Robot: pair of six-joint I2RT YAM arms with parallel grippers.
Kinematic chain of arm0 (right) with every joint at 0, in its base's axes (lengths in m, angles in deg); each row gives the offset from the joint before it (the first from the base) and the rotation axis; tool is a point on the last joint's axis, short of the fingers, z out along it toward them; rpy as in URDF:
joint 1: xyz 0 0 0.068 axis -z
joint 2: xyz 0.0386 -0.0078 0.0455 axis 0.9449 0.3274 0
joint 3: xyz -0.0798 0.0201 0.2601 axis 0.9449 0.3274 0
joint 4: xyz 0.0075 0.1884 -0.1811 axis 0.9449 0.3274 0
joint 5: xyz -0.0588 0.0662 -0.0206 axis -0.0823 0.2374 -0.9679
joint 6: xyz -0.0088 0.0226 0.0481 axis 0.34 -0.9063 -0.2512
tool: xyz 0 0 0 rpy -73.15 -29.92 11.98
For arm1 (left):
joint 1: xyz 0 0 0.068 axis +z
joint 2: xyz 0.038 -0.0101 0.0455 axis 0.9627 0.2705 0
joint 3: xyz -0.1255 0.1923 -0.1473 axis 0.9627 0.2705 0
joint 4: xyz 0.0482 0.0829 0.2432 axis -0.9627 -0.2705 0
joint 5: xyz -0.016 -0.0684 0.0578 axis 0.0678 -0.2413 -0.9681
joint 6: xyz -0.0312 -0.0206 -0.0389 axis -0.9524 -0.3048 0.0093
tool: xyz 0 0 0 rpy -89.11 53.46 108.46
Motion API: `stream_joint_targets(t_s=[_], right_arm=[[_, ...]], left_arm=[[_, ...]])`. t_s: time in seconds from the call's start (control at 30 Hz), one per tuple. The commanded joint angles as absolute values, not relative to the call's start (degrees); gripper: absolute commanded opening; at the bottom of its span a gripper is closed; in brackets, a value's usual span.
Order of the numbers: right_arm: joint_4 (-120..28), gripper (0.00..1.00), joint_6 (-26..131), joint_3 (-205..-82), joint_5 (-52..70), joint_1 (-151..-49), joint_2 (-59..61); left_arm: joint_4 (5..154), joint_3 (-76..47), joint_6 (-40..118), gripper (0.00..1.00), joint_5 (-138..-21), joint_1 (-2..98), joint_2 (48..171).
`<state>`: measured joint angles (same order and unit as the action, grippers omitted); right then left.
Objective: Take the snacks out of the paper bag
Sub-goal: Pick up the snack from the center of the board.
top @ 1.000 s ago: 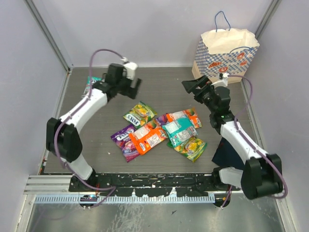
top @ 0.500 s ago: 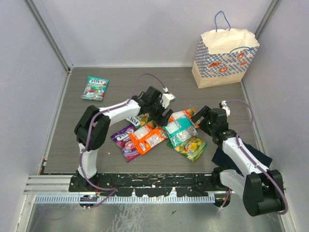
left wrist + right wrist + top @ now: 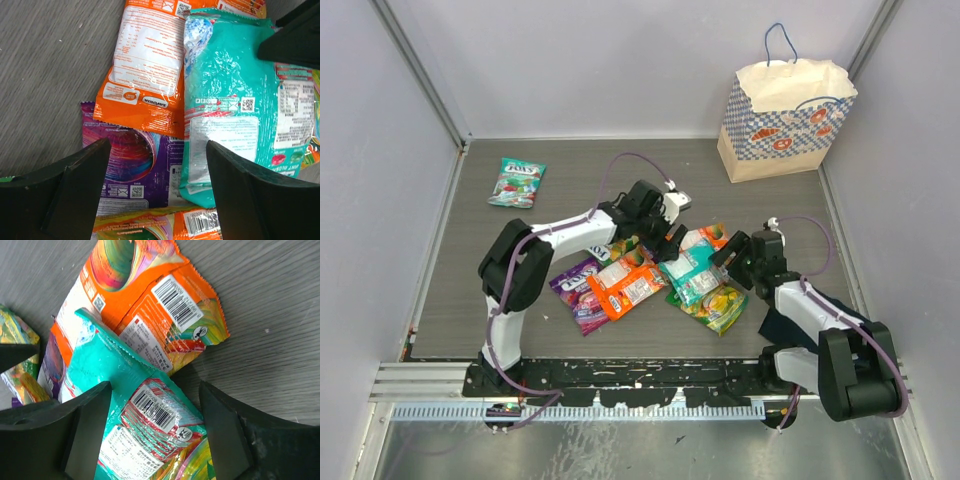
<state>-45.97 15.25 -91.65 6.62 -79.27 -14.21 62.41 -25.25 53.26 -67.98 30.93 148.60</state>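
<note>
The paper bag (image 3: 782,120) stands upper right on the desk (image 3: 460,240). The snacks (image 3: 625,285) lie heaped in the middle, some half hidden under others. The left end effector (image 3: 157,160) and right end effector (image 3: 155,395) hang over them, both wide apart, holding nothing.

- From my feed, I see a matte, dark grey wood-grain tabletop (image 3: 580,175), evenly lit with only soft shadows.
- A plain pale lilac-grey back wall panel (image 3: 620,60) closes it in, with a matching left wall panel (image 3: 370,220) and right wall panel (image 3: 915,200).
- Slim aluminium corner posts (image 3: 420,72) run up where the panels meet.
- A silver slotted aluminium rail (image 3: 420,378) lines the near edge, with brushed sheet metal (image 3: 620,450) below it.
</note>
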Motion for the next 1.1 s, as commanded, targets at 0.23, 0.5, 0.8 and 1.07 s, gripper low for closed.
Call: stream_joint_targets(t_s=[0.23, 0.5, 0.8, 1.07], right_arm=[[-59.1, 0.62, 15.9, -87.5, 16.5, -79.0, -13.6], [-56.7, 0.41, 20.1, -89.1, 16.3, -79.0, -19.9], [-52.9, 0.01, 23.5, -96.2, 19.0, -79.1, -23.9], [-54.8, 0.01, 28.6, -113.4, 13.2, -84.1, -16.9]], left_arm=[[66.2, -25.8, 52.2, 0.79, -67.8, 31.1, 151.5], [65.8, -26.5, 51.9, 0.79, -70.5, 31.2, 151.1], [64.3, -25.0, 47.1, 0.93, -72.9, 39.0, 139.4], [66.5, -14.3, 35.4, 1.0, -77.2, 54.8, 118.9]])
